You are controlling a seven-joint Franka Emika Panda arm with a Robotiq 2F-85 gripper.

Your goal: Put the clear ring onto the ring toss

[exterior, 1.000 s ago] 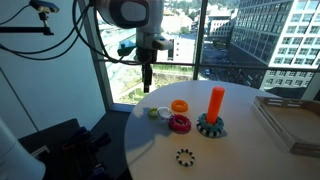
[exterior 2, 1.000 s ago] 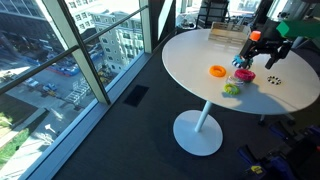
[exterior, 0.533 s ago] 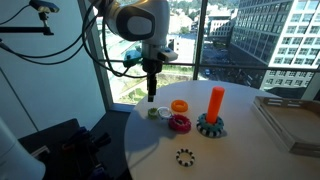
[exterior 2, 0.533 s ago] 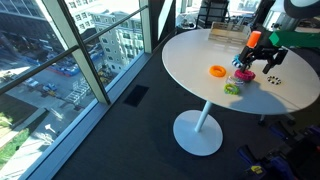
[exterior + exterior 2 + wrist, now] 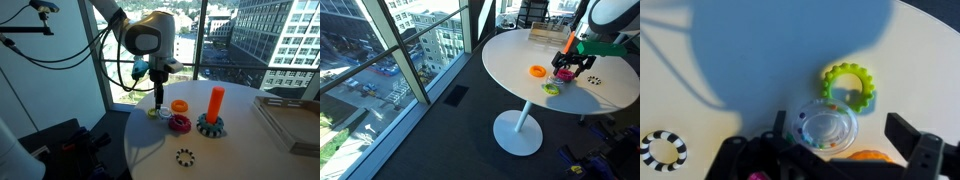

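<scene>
The pincer point(image 5: 830, 158) (spread wide, holding nothing) hangs over the clear ring point(image 5: 827, 127).

1. In both exterior views, no text, brand, number or sign can be read on the robot arm point(image 5: 148, 38), the round table point(image 5: 510, 60) or the buildings point(image 5: 290, 35) at upper right.
2. In the blurred wrist view, no marking can be read on the clear ring point(image 5: 827, 128), the yellow-green ring point(image 5: 849, 85) or the black-and-white striped ring point(image 5: 662, 150) at lower left.

arm point(image 5: 150, 38): white, rounded grey joints; black cables point(image 5: 104, 48) | gripper point(image 5: 160, 104): black
</scene>
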